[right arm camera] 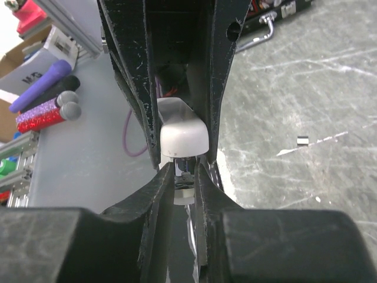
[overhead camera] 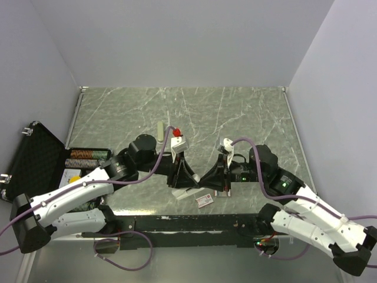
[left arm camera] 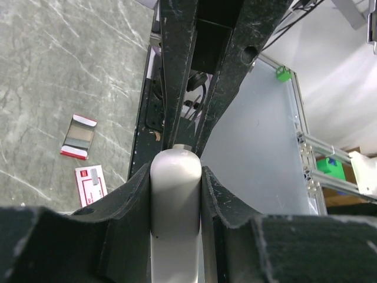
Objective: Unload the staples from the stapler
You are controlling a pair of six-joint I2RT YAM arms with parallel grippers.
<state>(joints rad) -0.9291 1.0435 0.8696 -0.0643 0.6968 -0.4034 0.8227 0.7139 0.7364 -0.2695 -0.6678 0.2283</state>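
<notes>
A white stapler [left arm camera: 175, 200] is held between both grippers near the table's front edge. My left gripper [left arm camera: 177, 171] is shut on its rounded white top arm and shows in the top view [overhead camera: 184, 177]. My right gripper [right arm camera: 184, 171] is shut on the stapler's metal part just below the white cap [right arm camera: 182, 132], facing the left one in the top view [overhead camera: 213, 177]. A short silvery staple segment [right arm camera: 303, 140] lies on the marble to the right. Whether staples sit inside the stapler is hidden.
A small red-and-white box tray [left arm camera: 78, 137] and its sleeve [left arm camera: 91, 184] lie on the table below the grippers, where both box pieces show from above. A cream elongated object [overhead camera: 160, 131] lies behind the left wrist. An open black case [overhead camera: 35, 159] stands at the left.
</notes>
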